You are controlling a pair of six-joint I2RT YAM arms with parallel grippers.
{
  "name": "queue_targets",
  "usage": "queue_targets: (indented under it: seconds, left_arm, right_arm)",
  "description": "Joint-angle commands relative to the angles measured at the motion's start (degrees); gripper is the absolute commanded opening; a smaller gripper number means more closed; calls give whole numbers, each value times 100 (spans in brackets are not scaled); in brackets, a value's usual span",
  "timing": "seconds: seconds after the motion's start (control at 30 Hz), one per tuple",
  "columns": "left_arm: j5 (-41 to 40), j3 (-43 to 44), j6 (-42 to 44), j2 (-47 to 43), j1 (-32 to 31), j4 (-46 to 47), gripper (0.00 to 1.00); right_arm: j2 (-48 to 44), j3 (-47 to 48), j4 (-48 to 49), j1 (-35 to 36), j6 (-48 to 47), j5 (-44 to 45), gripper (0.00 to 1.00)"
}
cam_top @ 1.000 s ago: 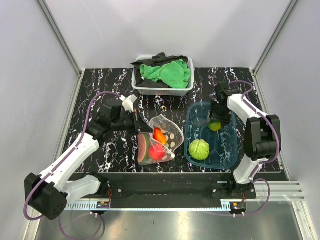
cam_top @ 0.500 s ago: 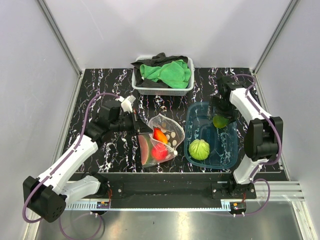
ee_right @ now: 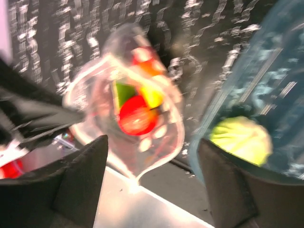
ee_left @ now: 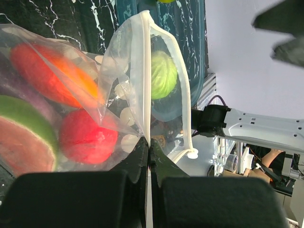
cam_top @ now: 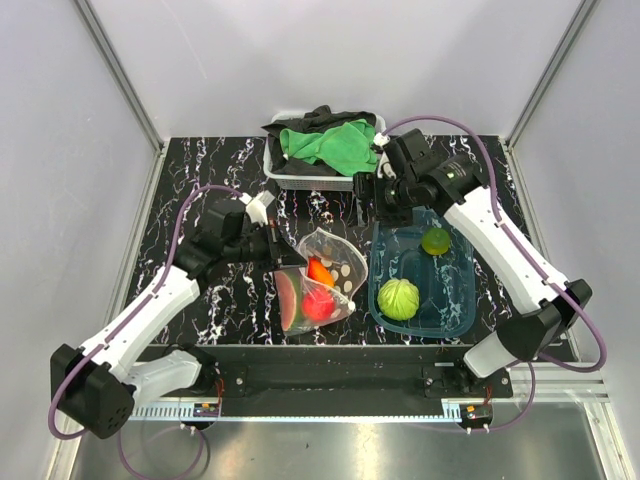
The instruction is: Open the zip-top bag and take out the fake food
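black white-veined table (cam_top: pixel 190 180), pale walls (cam_top: pixel 330 60) on three sides. white basket (cam_top: pixel 325 183) with green cloth (cam_top: pixel 335 145) at far centre. teal tub (cam_top: pixel 470 300) near right; i see a green leafy ball (cam_top: pixel 399 299) and a yellow-green fruit (cam_top: pixel 435 241) in it. zip-top bag (cam_top: pixel 335 262) lies just left of the tub, mouth gaping, holding a watermelon slice (cam_top: pixel 288 298), red fruit (cam_top: pixel 318 305) and orange piece (cam_top: pixel 320 270). left gripper (ee_left: pixel 147 147) is pressed together on the bag's zip strip (ee_left: pixel 142 71). right gripper (ee_right: pixel 152 185) is spread, nothing between its fingers, hanging beyond the bag's far right, apart from it.
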Motion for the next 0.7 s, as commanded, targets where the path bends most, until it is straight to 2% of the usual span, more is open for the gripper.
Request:
queue_targets:
  seconds: [0.0, 0.03, 0.07, 0.13, 0.17, 0.27, 0.5, 0.67]
  left_arm:
    - [192, 264, -75, 90, 30, 217, 0]
    - [227, 317, -136, 90, 22, 217, 0]
    - [219, 352, -128, 73, -4, 234, 0]
    - [105, 370, -49, 99, -14, 208, 0]
    - [78, 362, -49, 117, -5, 199, 0]
    - [25, 379, -277, 231, -31, 225, 0]
    - [-27, 502, -295, 433, -49, 339, 0]
    - [-18, 695, -427, 662, -84, 384, 0]
  right_arm:
    - [-7, -150, 387, 271, 474, -697, 74]
    - [28, -256, 501, 341, 553, -1047, 71]
    - [80, -562, 816, 490, 537, -1128, 63]
    - [142, -871, 1134, 640, 388, -1129, 55]
    - [264, -1047, 1153, 684, 352, -1182, 45]
    - [327, -1381, 1293, 702, 185, -1296, 33]
    - [424, -2093, 1837, 711, -149, -1612, 31]
    - [547, -2393, 2181, 869, -149, -1771, 34]
